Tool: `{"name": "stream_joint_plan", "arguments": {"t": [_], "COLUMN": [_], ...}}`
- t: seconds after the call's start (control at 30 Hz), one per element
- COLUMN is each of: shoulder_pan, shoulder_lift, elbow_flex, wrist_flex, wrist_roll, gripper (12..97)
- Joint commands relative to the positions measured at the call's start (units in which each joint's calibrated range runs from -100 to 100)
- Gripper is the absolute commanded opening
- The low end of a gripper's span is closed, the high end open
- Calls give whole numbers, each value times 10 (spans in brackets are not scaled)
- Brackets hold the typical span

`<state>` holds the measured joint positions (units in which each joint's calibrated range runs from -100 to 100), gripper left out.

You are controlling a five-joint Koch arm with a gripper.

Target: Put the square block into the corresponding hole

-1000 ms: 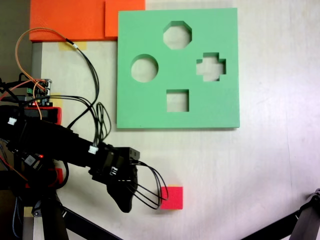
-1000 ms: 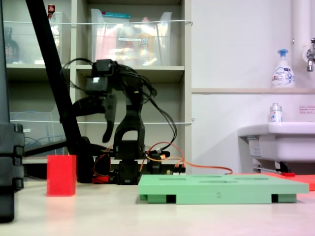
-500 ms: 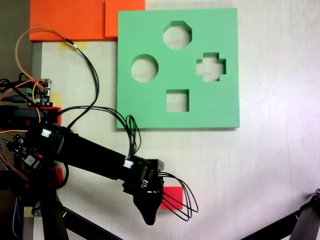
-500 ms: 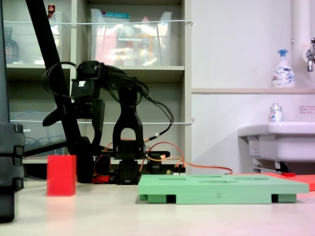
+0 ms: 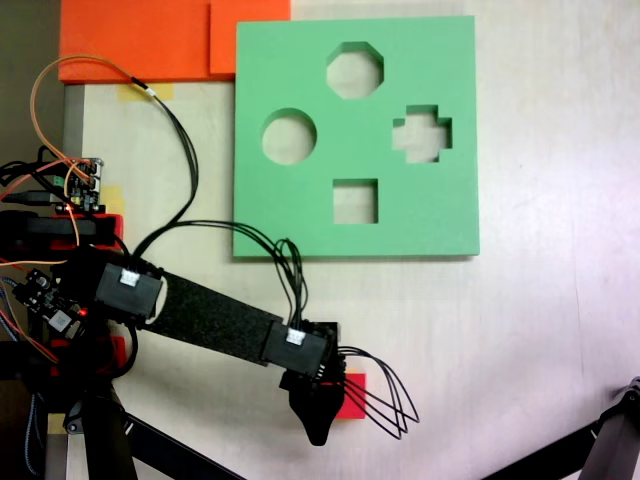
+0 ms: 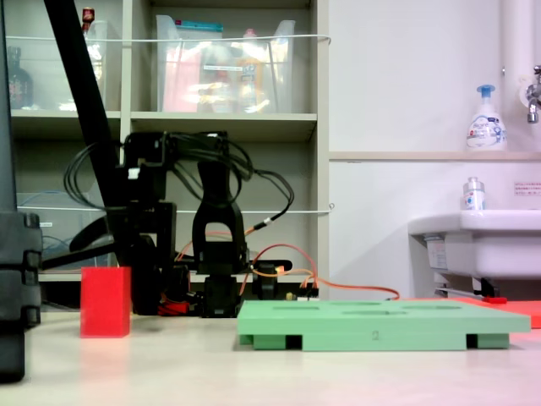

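While the square block (image 5: 353, 396) sits on the pale bench (image 5: 520, 340), well apart from the green foam board (image 5: 300, 60), the black end effector (image 5: 318, 425) hangs directly over its left part in a fixed view, hiding much of it. Its jaws are spread. On the board, the square hole (image 5: 355, 201) is unfilled. From the side, the block (image 6: 106, 301) stands upright left of the board (image 6: 380, 324).

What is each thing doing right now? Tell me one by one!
Red block: upright on the table, not in any hole, partly under the gripper from above.
Gripper: over the block; open.
Green board: flat on the table.
Square hole: empty.
Round hole: empty.
Cross hole: empty.
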<state>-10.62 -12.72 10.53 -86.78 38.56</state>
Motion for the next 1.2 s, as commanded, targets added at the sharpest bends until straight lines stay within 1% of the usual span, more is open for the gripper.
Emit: {"name": "stream_joint_plan", "arguments": {"t": [0.0, 0.33, 0.77, 0.8, 0.87, 0.9, 0.93, 1.0, 1.1, 1.17], "shoulder_pan": [0, 0, 0, 0, -1, -3, -3, -3, -2, -2], "shoulder_lift": [10, 136, 207, 212, 219, 221, 221, 224, 228, 238], "elbow_flex": [45, 87, 83, 82, 82, 80, 80, 81, 81, 81], "wrist_flex": [24, 36, 36, 34, 21, 13, 6, -1, -15, -23], "wrist_roll": [-3, -3, -3, -2, -1, -1, 1, 1, 1, 1], "gripper": [898, 897, 885, 860, 632, 564, 544, 539, 481, 468]}}
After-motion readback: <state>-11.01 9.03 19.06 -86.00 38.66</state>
